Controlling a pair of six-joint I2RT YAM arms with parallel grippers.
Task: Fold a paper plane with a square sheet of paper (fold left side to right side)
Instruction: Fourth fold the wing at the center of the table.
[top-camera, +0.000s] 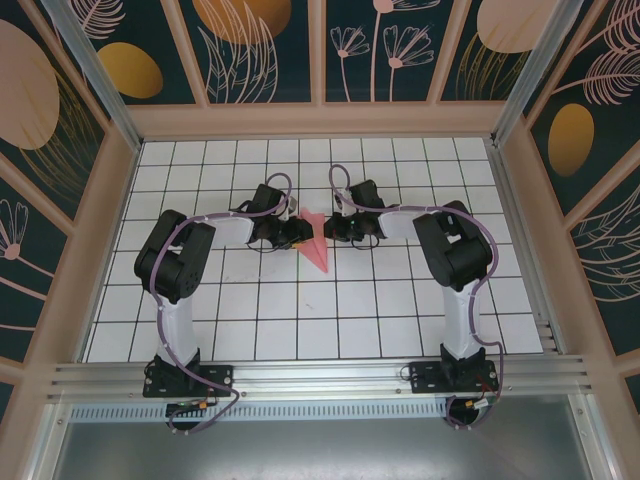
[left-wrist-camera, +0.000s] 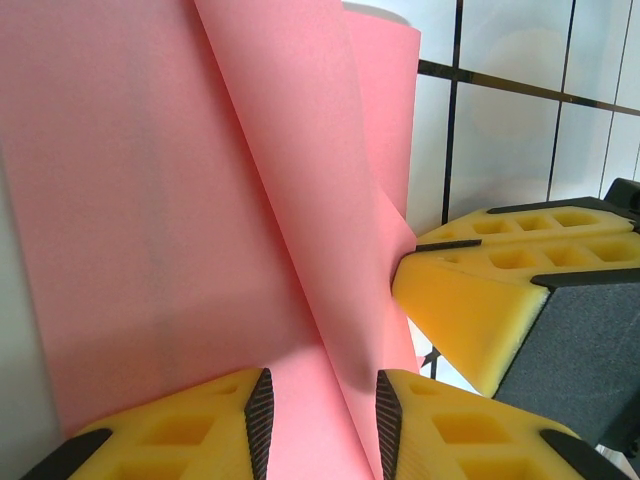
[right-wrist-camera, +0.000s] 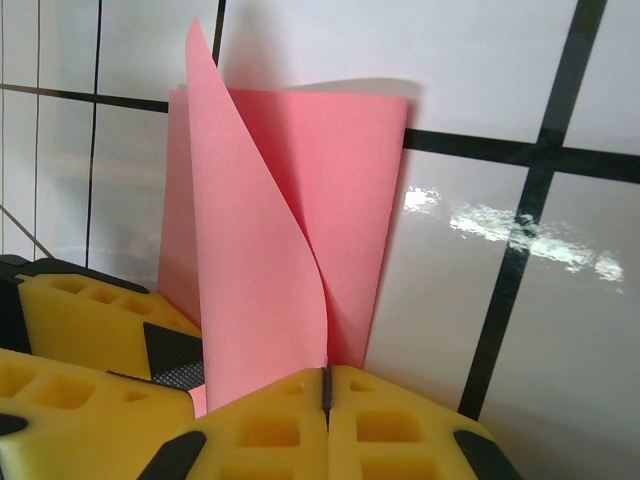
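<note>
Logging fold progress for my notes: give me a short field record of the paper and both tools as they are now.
paper: creased pink sheet on the white grid table, between both tools
left tool: open, fingers either side of the paper
right tool: shut on the paper's edge
layers: one flap curls away from the other

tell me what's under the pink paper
White grid table shows around the pink paper; the tiles beneath it are covered. The right gripper pinches its edge.
</note>
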